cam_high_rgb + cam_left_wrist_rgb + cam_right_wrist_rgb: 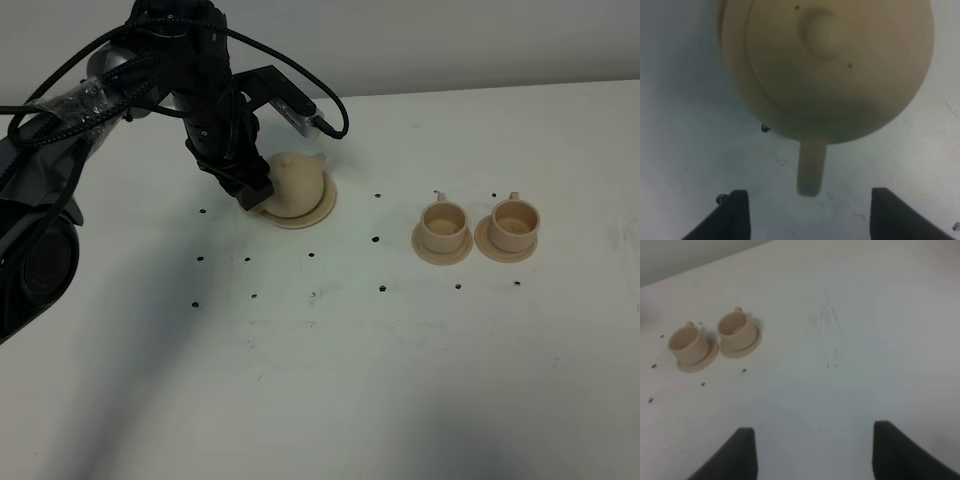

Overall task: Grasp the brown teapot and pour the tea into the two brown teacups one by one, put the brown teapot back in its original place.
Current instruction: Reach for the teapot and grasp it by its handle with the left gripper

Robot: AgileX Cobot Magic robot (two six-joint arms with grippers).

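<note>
While our left gripper [809,207] stands released, the brown teapot [830,65] lies just ahead, its handle [811,167] pointing between the jaws.

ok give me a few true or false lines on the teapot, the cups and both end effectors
1. The brown teapot sits on the wide saucer. True.
2. The left end effector is shut on the teapot's handle. False: its jaws stand open, with the handle ahead of them, ungripped.
3. The two teacups stand side by side, each on a small saucer. True.
4. The teapot stands between the two teacups. False: both cups are to its right in the high view.
5. The right end effector holds a teacup. False: it is open and holds nothing.
</note>
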